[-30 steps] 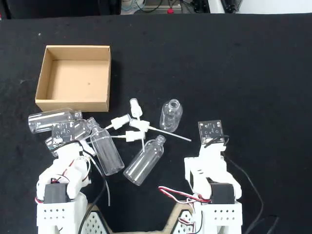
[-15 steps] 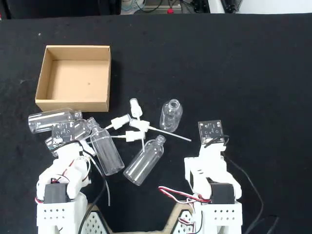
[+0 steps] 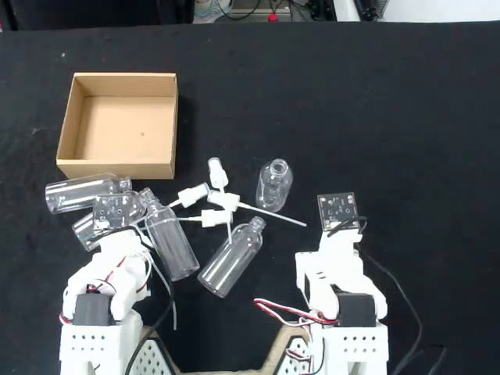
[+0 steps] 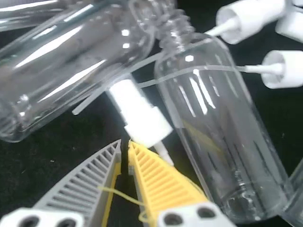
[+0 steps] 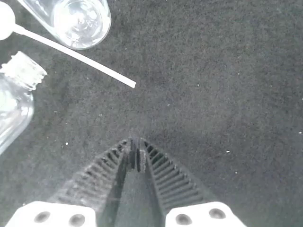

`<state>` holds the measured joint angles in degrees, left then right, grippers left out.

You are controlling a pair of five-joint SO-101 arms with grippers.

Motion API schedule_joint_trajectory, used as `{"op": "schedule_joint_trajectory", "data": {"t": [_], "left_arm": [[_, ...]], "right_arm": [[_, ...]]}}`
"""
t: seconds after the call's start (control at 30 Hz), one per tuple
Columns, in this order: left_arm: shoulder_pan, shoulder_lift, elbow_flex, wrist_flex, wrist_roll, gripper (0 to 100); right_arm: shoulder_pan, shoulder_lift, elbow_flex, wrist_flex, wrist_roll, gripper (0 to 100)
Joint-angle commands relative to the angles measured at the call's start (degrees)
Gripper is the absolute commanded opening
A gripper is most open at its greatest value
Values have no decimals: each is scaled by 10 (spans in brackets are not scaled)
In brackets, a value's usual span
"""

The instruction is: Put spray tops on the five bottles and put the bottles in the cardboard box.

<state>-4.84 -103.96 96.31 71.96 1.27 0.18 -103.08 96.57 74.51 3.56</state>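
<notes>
The left gripper (image 4: 124, 147) has its jaws pressed together, tips just beside a white spray top (image 4: 142, 118) lying against a clear bottle (image 4: 222, 118). The right gripper (image 5: 136, 144) — likewise closed — hangs over the black table (image 3: 406, 117). The bottles (image 3: 232, 258) (all uncapped) lie outside the cardboard box (image 3: 117, 168).

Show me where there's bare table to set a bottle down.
Bare table runs right of the rightmost bottle and beyond the cardboard box, whose floor is bare too. Crowded: between the box and the left pincer, bottles and spray tops tangle.
</notes>
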Motion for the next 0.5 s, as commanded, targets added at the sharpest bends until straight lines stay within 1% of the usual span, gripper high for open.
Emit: {"op": "schedule_joint_trajectory", "data": {"t": [0.0, 0.07, 0.23, 0.37, 0.47], "left_arm": [[6, -5, 10, 11, -2, 30], [-10, -5, 10, 11, -4, 30], [-87, -5, 6, 11, -5, 33], [-132, -5, -21, 11, -11, 33], [-167, -5, -78, 11, -77, 33]], "right_arm": [[11, -55, -1, 5, -1, 13], [11, -55, -1, 5, -1, 13], [11, -55, -1, 5, -1, 13], [11, -55, -1, 5, -1, 13], [11, -55, -1, 5, -1, 13]]}}
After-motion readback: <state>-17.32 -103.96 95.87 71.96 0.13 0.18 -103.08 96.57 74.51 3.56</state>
